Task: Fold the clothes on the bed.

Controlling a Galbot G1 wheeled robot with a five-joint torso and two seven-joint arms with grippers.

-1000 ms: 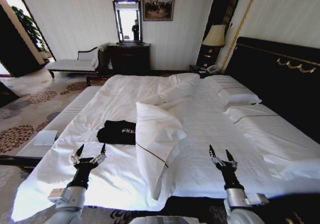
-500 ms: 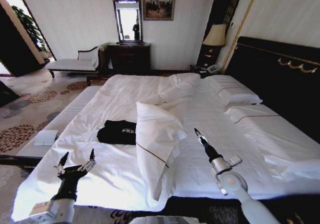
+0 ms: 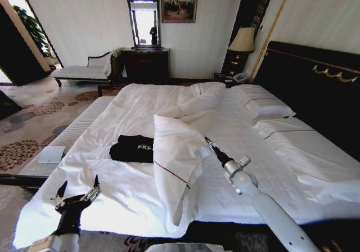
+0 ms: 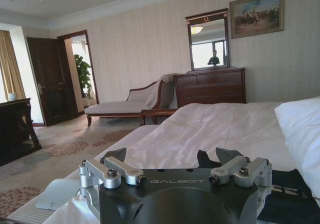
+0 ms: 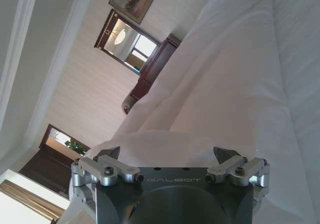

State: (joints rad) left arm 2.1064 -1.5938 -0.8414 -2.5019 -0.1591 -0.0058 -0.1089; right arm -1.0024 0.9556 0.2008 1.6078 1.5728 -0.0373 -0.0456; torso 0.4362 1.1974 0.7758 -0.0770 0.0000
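the right gripper (image 3: 209,143), fingers spread and empty, has swung against the pillow (image 3: 175,156) crowding the t-shirt (image 3: 133,149), while the left gripper (image 3: 76,188), open-fingered, has dropped back.

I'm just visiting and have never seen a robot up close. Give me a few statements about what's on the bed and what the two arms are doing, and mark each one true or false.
1. The black T-shirt lies on the bed, beside a white pillow. True.
2. The right gripper is holding the T-shirt. False: it reaches toward the pillow, open and holding nothing.
3. The left gripper is open, low near the bed's near edge. True.
4. The T-shirt is spread flat with sleeves out. False: it lies bunched in a small heap.
5. A lamp stands by the headboard. True.
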